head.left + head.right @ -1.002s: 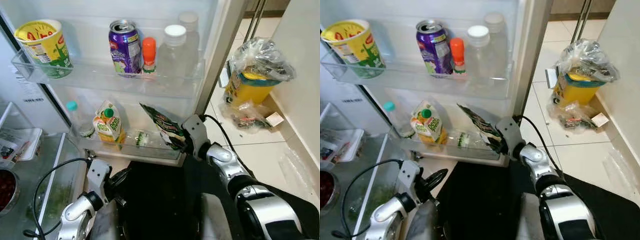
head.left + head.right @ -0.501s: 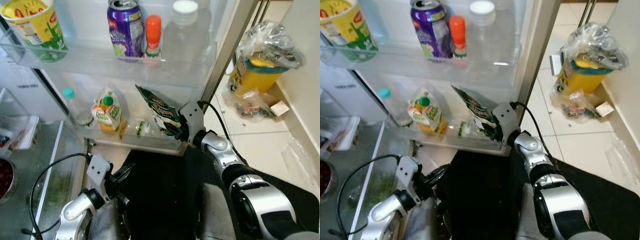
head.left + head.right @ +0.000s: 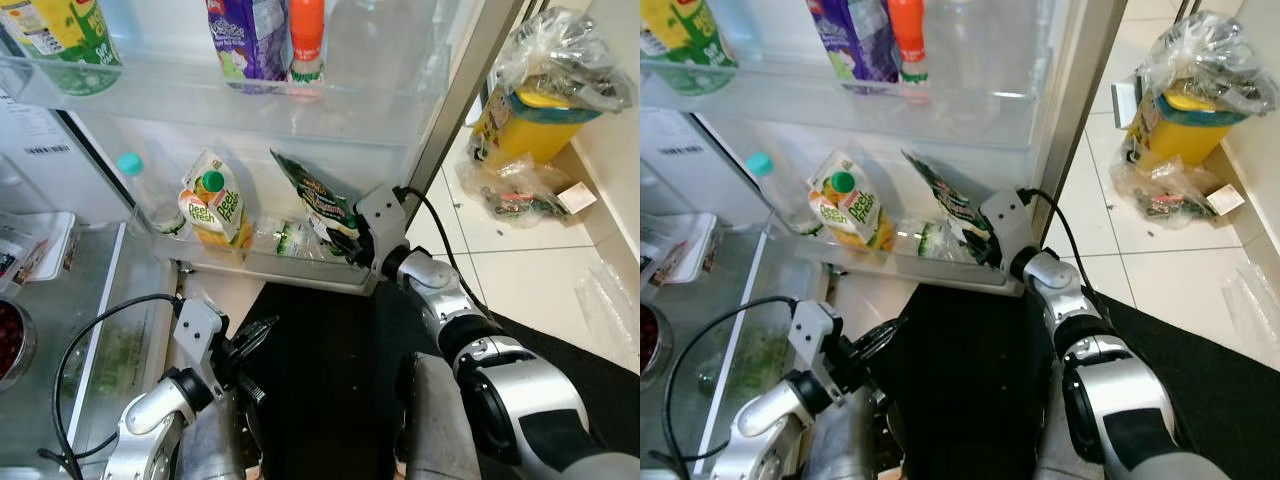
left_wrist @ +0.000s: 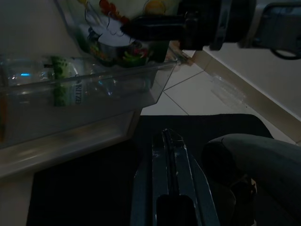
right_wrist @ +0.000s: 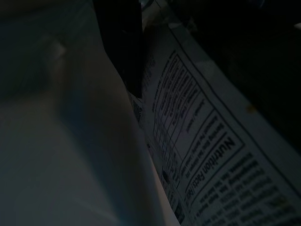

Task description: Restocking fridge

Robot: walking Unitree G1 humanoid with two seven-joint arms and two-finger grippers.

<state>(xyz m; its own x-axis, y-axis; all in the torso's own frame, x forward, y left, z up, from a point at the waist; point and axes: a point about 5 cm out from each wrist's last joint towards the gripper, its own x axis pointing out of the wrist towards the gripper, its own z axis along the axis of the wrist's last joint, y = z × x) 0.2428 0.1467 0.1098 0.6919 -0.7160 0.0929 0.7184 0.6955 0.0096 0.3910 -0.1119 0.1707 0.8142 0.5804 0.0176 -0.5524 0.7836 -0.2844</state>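
Two door bins face you. Your right gripper (image 3: 345,240) is clenched on the green snack bag (image 3: 315,205), which leans inside the lower door bin (image 3: 265,272) beside a lying water bottle (image 3: 275,240) and a juice pouch (image 3: 212,208) (nutrition panel fills the wrist view). Your left gripper (image 3: 250,335) hangs low with fingers together, just below the bin's edge over the dark mat (image 3: 320,370).

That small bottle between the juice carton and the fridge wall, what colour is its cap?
Teal, on a clear plastic bottle in the lower door shelf; clearest in the left eye view.

Door shelf (image 3: 300,268): juice carton (image 3: 215,203), bottle (image 3: 145,190).
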